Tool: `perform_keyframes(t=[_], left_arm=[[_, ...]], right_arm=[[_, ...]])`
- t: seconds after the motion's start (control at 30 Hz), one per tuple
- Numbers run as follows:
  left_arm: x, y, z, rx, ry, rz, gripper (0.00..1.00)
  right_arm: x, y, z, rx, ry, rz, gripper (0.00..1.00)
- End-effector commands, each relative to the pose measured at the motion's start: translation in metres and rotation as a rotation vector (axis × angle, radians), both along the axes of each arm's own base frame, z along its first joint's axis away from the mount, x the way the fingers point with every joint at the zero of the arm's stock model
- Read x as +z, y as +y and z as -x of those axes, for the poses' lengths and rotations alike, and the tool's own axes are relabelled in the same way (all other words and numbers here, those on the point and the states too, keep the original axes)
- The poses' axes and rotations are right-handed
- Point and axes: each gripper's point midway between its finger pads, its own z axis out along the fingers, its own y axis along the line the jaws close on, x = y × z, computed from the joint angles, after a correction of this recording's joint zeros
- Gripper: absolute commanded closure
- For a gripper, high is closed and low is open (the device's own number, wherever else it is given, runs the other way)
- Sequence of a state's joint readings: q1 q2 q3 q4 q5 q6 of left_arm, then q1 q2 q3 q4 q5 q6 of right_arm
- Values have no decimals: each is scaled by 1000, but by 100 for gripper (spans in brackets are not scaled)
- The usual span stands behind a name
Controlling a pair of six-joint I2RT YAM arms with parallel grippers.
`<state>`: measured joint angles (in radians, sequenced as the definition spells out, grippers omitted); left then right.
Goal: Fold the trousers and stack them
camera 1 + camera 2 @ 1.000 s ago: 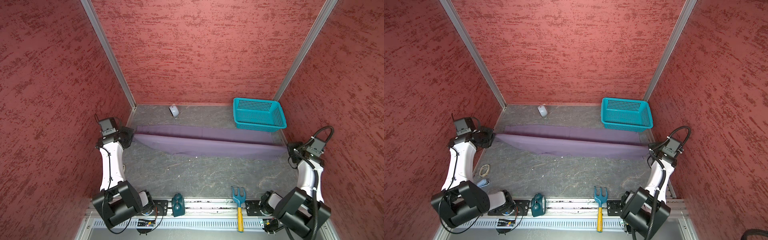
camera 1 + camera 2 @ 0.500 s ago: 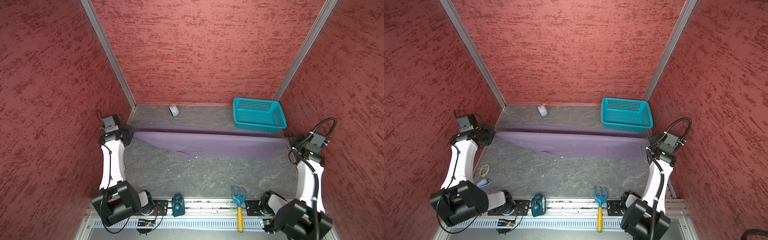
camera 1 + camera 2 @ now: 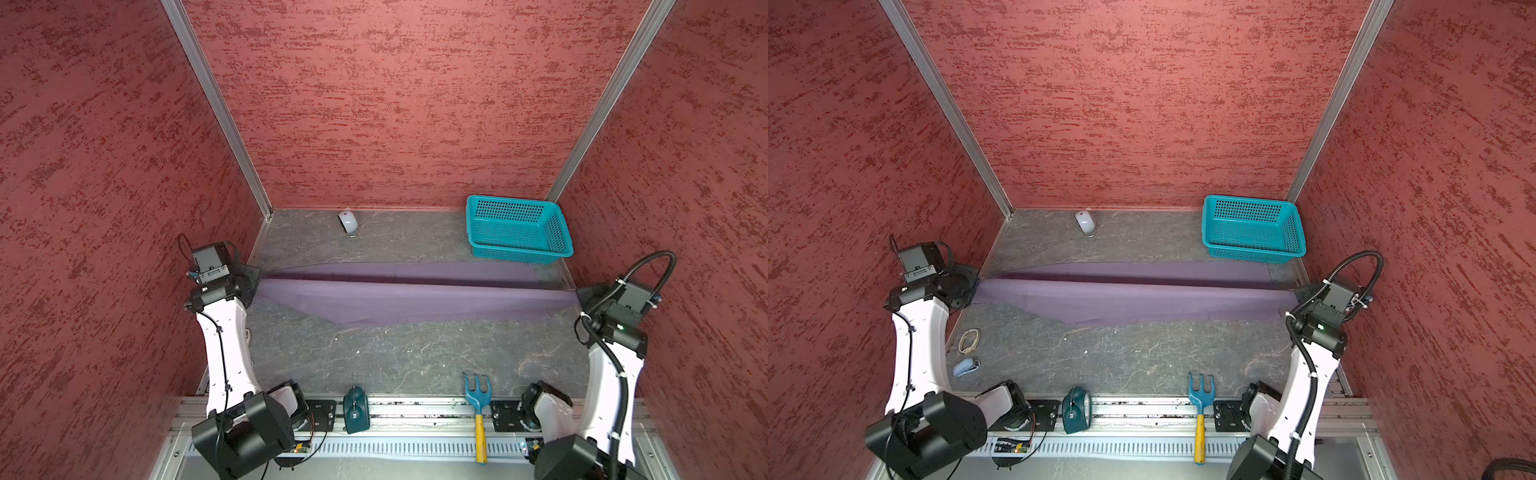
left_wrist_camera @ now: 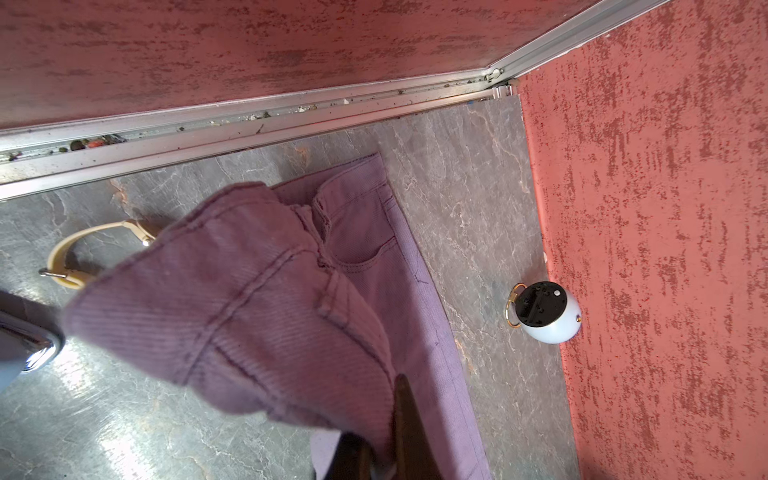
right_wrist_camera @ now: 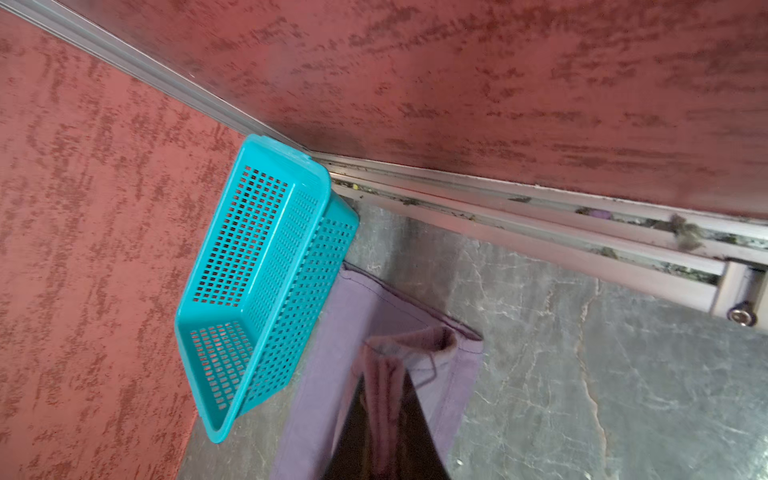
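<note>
Trousers [image 3: 415,297] stretched in one long purple band across the middle of the bench [image 3: 395,357], from the left wall to the right wall. One leg lay flat on the far side and the other was raised along a taut ridge on the near side.

The left end effector [image 3: 252,283] was pressed together on the waistband end, which bunched over its fingers [image 4: 405,415] in the left wrist view. The right end effector [image 3: 582,294] pinched the hem end, gathered between its dark fingers [image 5: 353,436].

The step in hand looked like laying the raised leg over the flat one. To do that well, both ends probably needed to travel toward the far side together, level and evenly tight, so that the sagging middle would not wrinkle. Edge should meet edge and seam meet seam before either grip let go. The right end called for care, because the flat leg's hem lay just beside the basket [image 3: 519,245]; whether the two touched could not be told.

That teal basket stood at the far right corner of the bench and held nothing. Its mesh floor and walls showed bare in both top views and in the right wrist view.
</note>
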<state>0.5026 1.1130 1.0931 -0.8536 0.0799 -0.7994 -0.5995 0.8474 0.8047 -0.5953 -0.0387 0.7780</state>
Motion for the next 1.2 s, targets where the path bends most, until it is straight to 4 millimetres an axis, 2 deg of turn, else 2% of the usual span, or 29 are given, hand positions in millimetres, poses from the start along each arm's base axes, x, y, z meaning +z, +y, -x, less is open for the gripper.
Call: perform_keyframes(t=[0.0,0.17,0.27,0.37,0.57,0.67,0.73,0.8,1.17], left_arm=[[6,30,-14,70,-40,-102,100],[-11,26,-46,19,-8,-80,100],[-15,12,-68,-29,39,-156,100],[-20,7,-83,-41,73,-206,100],[-37,13,-106,-41,110,-192,100],[-44,14,-115,-44,123,-190,100],[-52,15,-119,-45,140,-192,100],[-60,16,-124,-48,157,-187,100],[-113,10,-159,-104,266,-148,100]], right_arm=[[7,-26,-1,-102,-27,58,100],[-16,-34,-23,-81,-10,12,100],[-31,-34,-39,-42,-18,-23,100],[-44,-35,-51,-16,3,-41,100],[-54,-42,-74,12,47,-18,100],[-62,-39,-89,45,68,-17,100],[-73,-40,-95,53,94,-28,100],[-84,-30,-106,85,114,-40,100],[-150,-26,-147,132,215,-120,100]])
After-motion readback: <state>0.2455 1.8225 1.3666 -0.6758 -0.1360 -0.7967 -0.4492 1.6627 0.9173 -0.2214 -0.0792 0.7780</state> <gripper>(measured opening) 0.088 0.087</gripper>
